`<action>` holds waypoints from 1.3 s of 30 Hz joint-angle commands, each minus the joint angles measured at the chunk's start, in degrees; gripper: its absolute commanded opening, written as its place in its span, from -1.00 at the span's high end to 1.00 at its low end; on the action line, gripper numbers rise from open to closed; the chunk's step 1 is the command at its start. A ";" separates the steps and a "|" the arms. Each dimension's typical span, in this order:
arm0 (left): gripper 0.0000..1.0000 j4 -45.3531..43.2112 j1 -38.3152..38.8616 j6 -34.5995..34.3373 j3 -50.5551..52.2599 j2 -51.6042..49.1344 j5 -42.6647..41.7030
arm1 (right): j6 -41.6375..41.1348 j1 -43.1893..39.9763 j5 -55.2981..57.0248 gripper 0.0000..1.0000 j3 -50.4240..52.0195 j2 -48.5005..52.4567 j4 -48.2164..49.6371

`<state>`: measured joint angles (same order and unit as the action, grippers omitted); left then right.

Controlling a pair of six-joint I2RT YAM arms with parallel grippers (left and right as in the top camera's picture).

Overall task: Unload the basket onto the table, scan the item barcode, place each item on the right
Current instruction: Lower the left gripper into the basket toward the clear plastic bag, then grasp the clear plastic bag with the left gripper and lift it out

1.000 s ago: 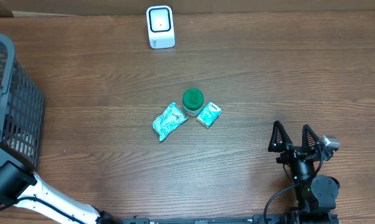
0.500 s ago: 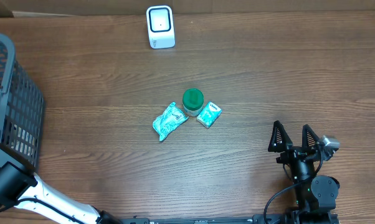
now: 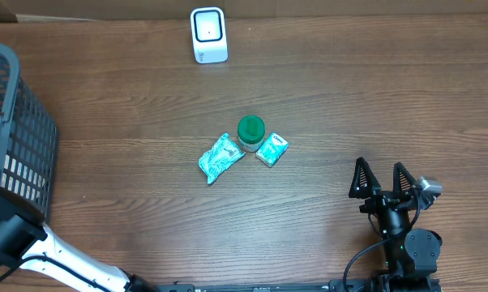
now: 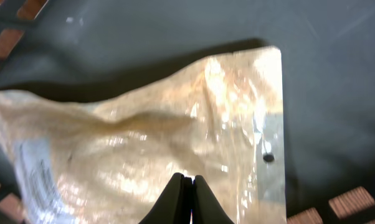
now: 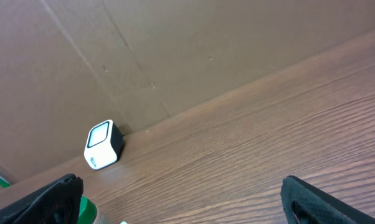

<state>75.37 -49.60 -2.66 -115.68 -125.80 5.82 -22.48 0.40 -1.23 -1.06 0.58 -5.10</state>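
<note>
Inside basket (image 3: 25, 146), far left: pale shiny pouch (image 4: 175, 124) on dark floor, directly beneath left gripper (image 4: 186, 182); jaws clenched together at its near part, film caught or not unclear. Right gripper (image 3: 380, 166): spread wide, empty, near right.

Overhead: grey mesh basket (image 3: 21, 130) cut off by the left edge. Left wrist: pale crinkly plastic pouch (image 4: 131, 137) runs off left and bottom edges, label print too blurred to read. Right wrist: green-lidded jar (image 5: 83, 211) clipped at bottom edge.
</note>
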 commanded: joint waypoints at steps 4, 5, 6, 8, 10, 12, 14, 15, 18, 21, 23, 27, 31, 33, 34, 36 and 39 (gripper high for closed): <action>-0.08 4.87 0.13 -2.08 1.03 -0.11 -2.93 | 0.02 -0.15 0.17 -1.00 0.61 -0.42 0.35; -0.18 5.07 0.13 -2.05 2.19 -0.11 -2.89 | 0.02 -0.15 0.17 -1.00 0.61 -0.42 0.35; -0.27 5.09 0.13 -2.03 3.32 -0.11 -2.86 | 0.02 -0.15 0.17 -0.99 0.61 -0.42 0.35; -0.45 4.63 0.13 -1.03 5.68 -0.11 -2.69 | 0.02 -0.15 0.17 -1.00 0.61 -0.42 0.35; -0.57 3.23 0.13 1.84 8.20 -0.11 -2.69 | 0.02 -0.15 0.17 -1.00 0.61 -0.42 0.35; -0.63 1.64 0.13 3.80 10.54 -0.11 -2.67 | 0.02 -0.15 0.17 -1.00 0.61 -0.42 0.35; -0.69 0.33 0.13 5.05 12.37 -0.11 -2.40 | 0.02 -0.15 0.17 -1.00 0.61 -0.42 0.35; -0.71 -0.61 0.13 5.62 13.27 -0.13 -2.16 | 0.02 -0.15 0.17 -1.00 0.61 -0.42 0.35; -0.76 -5.68 0.13 5.92 16.63 -0.13 -0.44 | 0.02 -0.15 0.17 -1.00 0.61 -0.42 0.35; -0.65 -8.57 0.13 5.90 18.12 -0.13 0.39 | 0.02 -0.15 0.17 -1.00 0.61 -0.42 0.35; -0.46 -10.05 0.13 5.90 18.45 -0.13 0.37 | 0.02 -0.15 0.17 -1.00 0.61 -0.42 0.37; 0.18 -12.90 0.15 5.88 18.45 -0.13 0.17 | 0.02 -0.15 0.17 -1.00 0.61 -0.42 0.35; 0.91 -13.29 0.15 5.88 18.40 -0.13 0.15 | 0.02 -0.15 0.17 -1.00 0.61 -0.42 0.35; 0.92 -13.05 0.15 5.86 18.27 -0.11 0.17 | 0.02 -0.15 0.17 -1.00 0.61 -0.42 0.35; 0.92 -12.79 0.15 5.84 18.16 -0.11 0.17 | 0.02 -0.15 0.17 -1.00 0.61 -0.42 0.35; 0.91 -11.06 0.15 5.14 16.98 -0.09 0.13 | 0.02 -0.15 0.17 -1.00 0.61 -0.42 0.35; 0.91 -7.21 0.17 2.47 13.03 -0.07 0.15 | 0.02 -0.15 0.17 -1.00 0.61 -0.42 0.37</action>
<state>65.12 -49.60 2.76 -99.77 -124.09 6.24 -22.48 0.40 -1.23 -1.06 0.58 -5.08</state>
